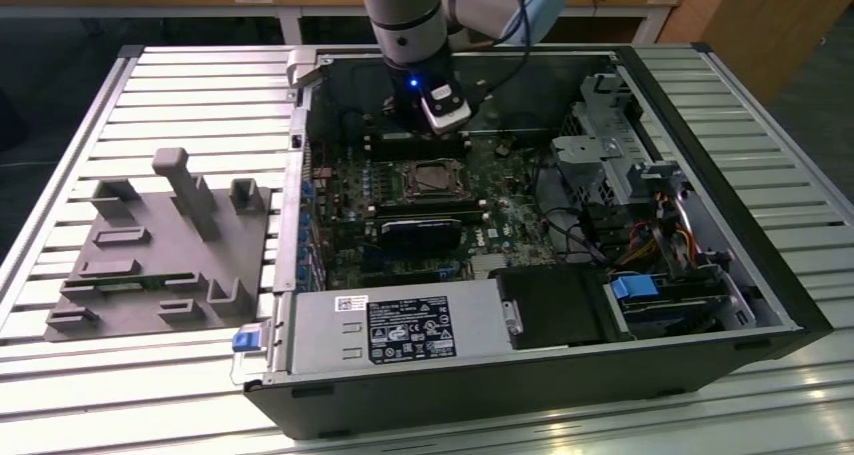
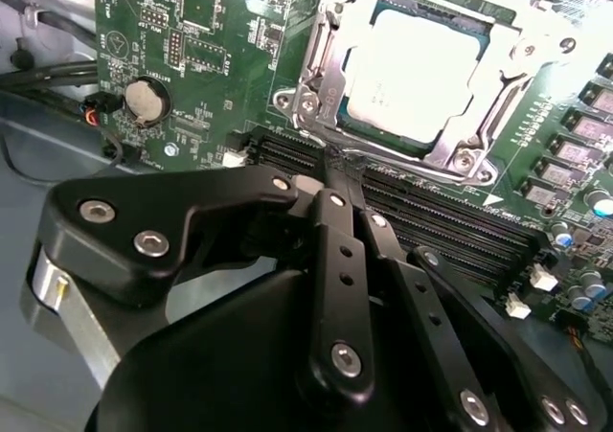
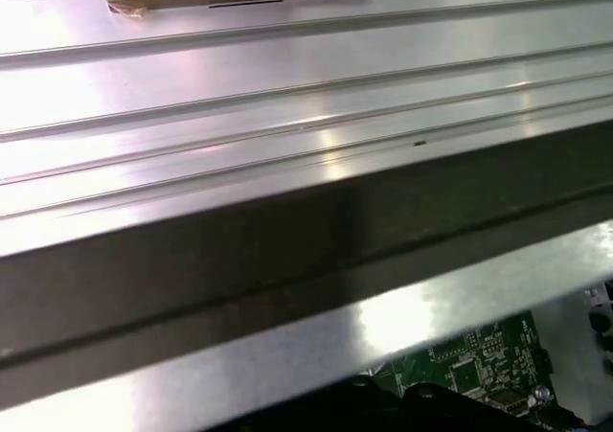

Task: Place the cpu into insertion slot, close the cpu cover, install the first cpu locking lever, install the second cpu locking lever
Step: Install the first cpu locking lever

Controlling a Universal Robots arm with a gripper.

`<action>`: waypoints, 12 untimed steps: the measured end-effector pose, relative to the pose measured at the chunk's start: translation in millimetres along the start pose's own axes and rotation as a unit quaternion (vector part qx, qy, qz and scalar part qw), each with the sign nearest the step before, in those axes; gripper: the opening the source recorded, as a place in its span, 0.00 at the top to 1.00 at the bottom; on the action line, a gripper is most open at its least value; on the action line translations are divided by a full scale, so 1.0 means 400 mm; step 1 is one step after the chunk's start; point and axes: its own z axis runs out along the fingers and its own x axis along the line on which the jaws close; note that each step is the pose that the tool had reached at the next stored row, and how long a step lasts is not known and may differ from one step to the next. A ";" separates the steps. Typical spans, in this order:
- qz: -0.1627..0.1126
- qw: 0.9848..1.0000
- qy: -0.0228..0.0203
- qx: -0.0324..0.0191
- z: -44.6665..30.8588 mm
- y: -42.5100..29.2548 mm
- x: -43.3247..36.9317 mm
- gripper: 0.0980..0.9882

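Green board carries the cpu [image 2: 421, 63] seated in its slot (gripper [image 2: 330, 188] fingers closed, empty, just beside).

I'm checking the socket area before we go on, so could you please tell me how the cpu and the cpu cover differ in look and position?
In the second wrist view, the cpu is a solid, pale, flat square plate, while the cpu cover is a shiny silver frame with a large square cut-out. The cpu sits in the middle; the cpu cover runs around its edges. The cpu's top is plain, whereas the cpu cover has screws at its corners. Both lie flat on the green board.
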 end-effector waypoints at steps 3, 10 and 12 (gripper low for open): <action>0.001 1.000 0.013 0.007 0.003 0.002 -0.008 0.99; 0.002 0.998 0.051 0.028 0.007 0.006 -0.023 0.99; 0.002 0.998 0.057 0.034 0.009 0.007 -0.028 0.99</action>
